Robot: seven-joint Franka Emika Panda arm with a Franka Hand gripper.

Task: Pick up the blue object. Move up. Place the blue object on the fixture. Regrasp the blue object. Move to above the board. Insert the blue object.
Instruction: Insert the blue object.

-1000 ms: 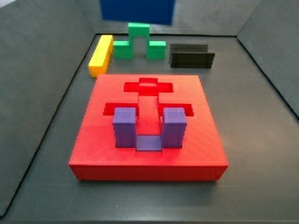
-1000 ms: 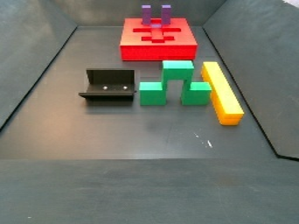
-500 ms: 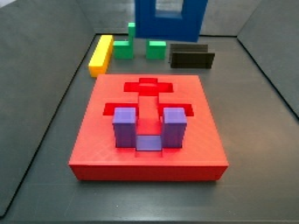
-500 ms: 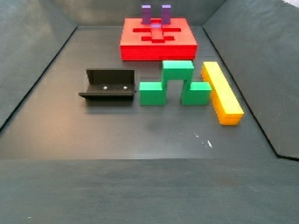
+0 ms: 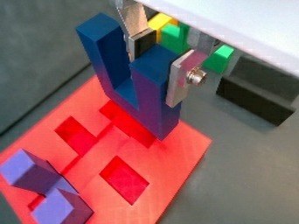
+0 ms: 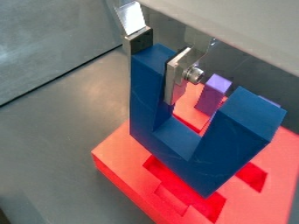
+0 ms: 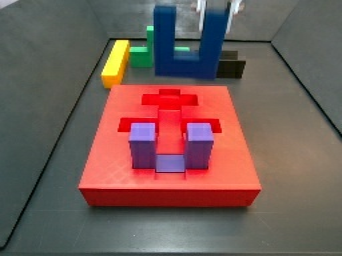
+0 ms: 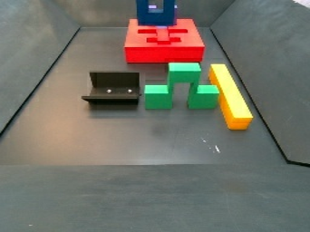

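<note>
The blue object [image 7: 183, 47] is a U-shaped block hanging with its prongs up, over the far end of the red board [image 7: 107, 160]. My gripper [image 7: 214, 18] is shut on one prong. Both wrist views show that prong clamped between a dark pad and a silver plate, with the gripper [image 5: 162, 57] [image 6: 160, 59] above the blue object [image 5: 146, 96] [image 6: 176, 131] and the board [image 5: 181, 166] [image 6: 122, 162] right below. The black fixture [image 8: 111, 91] [image 7: 235, 67] stands off the board, with nothing on it. In a side view the blue object [image 8: 154, 11] shows behind the board [image 8: 166, 50].
A purple U-shaped piece [image 7: 170, 146] [image 5: 41, 179] sits in the board's near slot. Green stepped blocks [image 8: 182, 86] and a long yellow bar [image 8: 230, 95] [image 7: 116, 62] lie on the floor beside the fixture. Grey walls slope up round the floor.
The blue object, held by my gripper, has come down and moved away from the board's near end. It now hangs low over the board's far end and hides the purple piece in a side view.
</note>
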